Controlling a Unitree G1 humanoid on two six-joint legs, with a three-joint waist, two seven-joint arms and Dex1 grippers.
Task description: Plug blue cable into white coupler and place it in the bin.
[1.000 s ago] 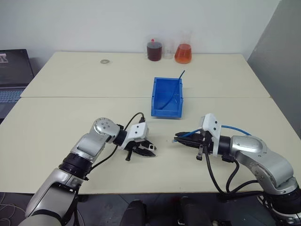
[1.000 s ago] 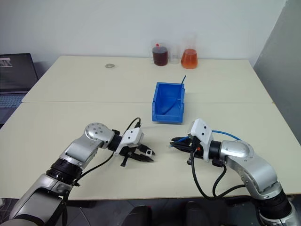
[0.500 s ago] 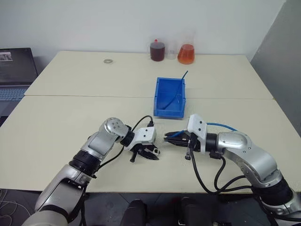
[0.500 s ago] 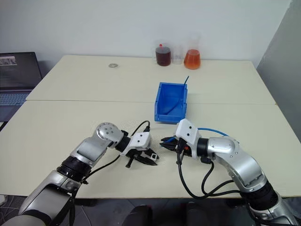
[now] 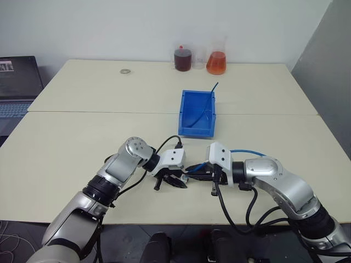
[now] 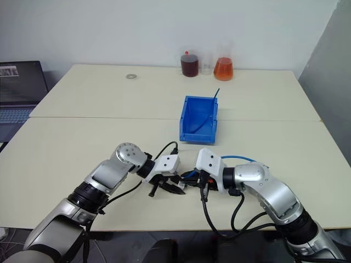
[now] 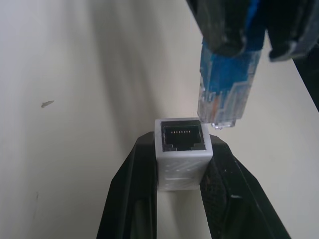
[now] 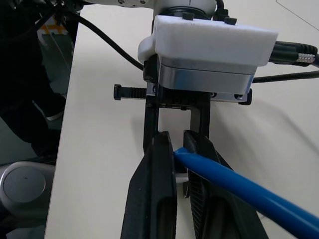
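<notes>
With the left gripper [image 7: 182, 169] clamped on the white coupler [image 7: 182, 149], socket facing out, the right gripper [image 8: 179, 149] pinched the blue cable [image 7: 227, 84], plug poised at the socket's one o'clock for insertion, bin [image 5: 197, 112] waiting at twelve.

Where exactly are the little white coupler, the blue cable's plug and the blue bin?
white coupler [image 7: 181, 149]: left wrist view, on its front face below the socket.
blue cable [image 7: 224, 87]: left wrist view, on its clear plug.
bin [image 5: 196, 130]: left eye view, on its front wall.

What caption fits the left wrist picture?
Left gripper holds the white coupler; the blue cable plug hovers beside its socket.
</notes>
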